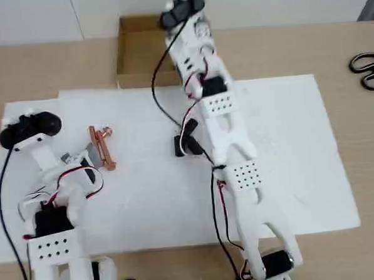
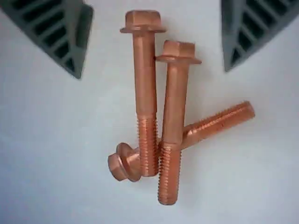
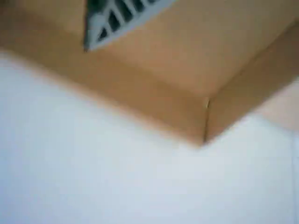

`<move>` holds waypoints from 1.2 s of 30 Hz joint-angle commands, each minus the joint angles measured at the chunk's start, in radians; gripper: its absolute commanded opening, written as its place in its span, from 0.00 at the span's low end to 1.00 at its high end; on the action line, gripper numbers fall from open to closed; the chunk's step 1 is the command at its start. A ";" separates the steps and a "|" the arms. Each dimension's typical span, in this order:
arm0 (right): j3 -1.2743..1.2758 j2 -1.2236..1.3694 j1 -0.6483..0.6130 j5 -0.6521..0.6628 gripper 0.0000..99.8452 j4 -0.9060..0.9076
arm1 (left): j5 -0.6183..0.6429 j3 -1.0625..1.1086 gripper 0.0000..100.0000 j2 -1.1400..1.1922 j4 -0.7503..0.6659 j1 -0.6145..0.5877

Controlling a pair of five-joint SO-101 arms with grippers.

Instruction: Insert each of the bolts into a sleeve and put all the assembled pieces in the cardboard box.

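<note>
On a white foam sheet [image 1: 288, 147], three copper hex-head bolts [image 1: 102, 147] are laid just beside the left gripper [image 1: 81, 156]. From the left wrist, they are seen between its spread jaws, untouched. From the right wrist, the brown cardboard box [image 3: 187, 107] is seen near the right gripper [image 3: 117, 21], whose state cannot be told.

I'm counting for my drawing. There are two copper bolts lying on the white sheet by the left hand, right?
Not quite. There are three copper bolts, not two, lying on the white sheet by the left hand. The left wrist view shows all three.
</note>
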 commanded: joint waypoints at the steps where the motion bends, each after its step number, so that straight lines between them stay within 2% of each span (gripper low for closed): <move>1: -0.048 -0.228 0.010 0.011 0.22 0.108 | -0.006 -0.008 0.19 -0.020 -0.003 0.000; 8: -0.048 -0.509 0.008 0.009 0.22 0.378 | -0.006 -0.008 0.19 -0.020 0.002 0.000; 21: -0.041 -1.021 -0.039 0.003 0.22 1.124 | -0.006 -0.008 0.19 -0.020 0.003 0.000; 25: -0.040 -1.093 -0.047 -0.002 0.22 1.142 | -0.006 -0.008 0.19 -0.020 0.003 0.000; 30: -0.014 -1.076 -0.051 -0.072 0.22 1.153 | -0.006 -0.030 0.19 -0.020 0.055 0.000; 36: 0.321 -1.139 -0.053 -0.052 0.22 1.153 | -0.006 -0.082 0.19 -0.020 0.117 0.000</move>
